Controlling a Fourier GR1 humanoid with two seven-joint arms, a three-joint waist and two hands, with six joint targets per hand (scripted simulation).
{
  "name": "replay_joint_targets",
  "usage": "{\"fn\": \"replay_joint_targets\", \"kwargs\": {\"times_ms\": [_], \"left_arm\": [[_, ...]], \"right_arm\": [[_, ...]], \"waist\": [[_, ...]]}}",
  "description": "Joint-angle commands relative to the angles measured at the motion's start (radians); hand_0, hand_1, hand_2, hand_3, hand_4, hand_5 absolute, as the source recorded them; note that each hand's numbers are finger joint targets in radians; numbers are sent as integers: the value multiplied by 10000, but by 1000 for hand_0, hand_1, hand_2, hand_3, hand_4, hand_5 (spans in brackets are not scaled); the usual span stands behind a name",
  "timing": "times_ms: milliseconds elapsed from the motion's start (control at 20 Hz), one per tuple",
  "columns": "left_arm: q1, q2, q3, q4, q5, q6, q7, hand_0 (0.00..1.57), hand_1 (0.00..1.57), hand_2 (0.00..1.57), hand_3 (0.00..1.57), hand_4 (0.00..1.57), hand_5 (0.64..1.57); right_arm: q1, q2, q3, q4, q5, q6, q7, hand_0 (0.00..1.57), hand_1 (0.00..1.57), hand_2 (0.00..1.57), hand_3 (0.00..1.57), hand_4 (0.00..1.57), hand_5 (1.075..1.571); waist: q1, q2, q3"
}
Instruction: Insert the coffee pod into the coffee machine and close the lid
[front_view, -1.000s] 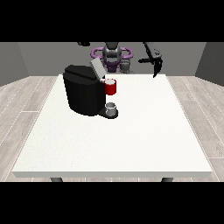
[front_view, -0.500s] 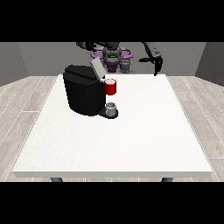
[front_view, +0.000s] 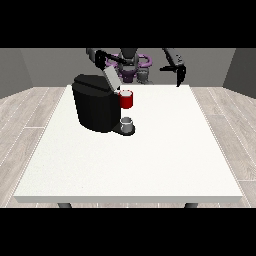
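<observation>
Meanwhile the black coffee machine (front_view: 96, 106) stood near the far left corner of the white table (front_view: 150, 160), its lid (front_view: 111, 77) tilted up towards the far edge, a red thing at the machine (front_view: 126, 99) on its right side and a grey thing (front_view: 127, 123), upright, on the base just below. The hand at the view's right (front_view: 178, 73) hung over the far edge with fingers pointing down, slightly lower than half a second earlier, though whether they were curled could not be told. The hand at the view's left (front_view: 100, 57) sat behind the lid, closer to the machine than before, its fingers unreadable.
</observation>
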Motion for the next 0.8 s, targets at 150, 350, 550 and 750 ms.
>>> {"fn": "replay_joint_targets", "kwargs": {"times_ms": [150,350,550,750], "left_arm": [[-170,144,68,-424,455,35,453,0,0,0,0,353,1571],[120,482,-32,-242,117,-142,-476,0,0,0,0,298,1571],[-447,602,66,82,337,-259,-473,0,0,0,0,353,1571],[-344,352,-43,-170,414,15,123,0,0,0,0,355,1571]], "right_arm": [[-798,3,-636,1450,-128,-54,-625,0,0,0,0,406,1571],[-1658,-613,-1373,2076,-406,105,-803,0,0,0,0,443,1571],[-2006,-319,-1316,2673,-410,-59,-1178,0,0,0,0,439,1571],[-1811,-593,-1402,3035,-484,291,-1604,0,0,0,0,363,1571]], "waist": [[2,339,2],[303,726,2],[305,1130,1],[328,937,4]]}}
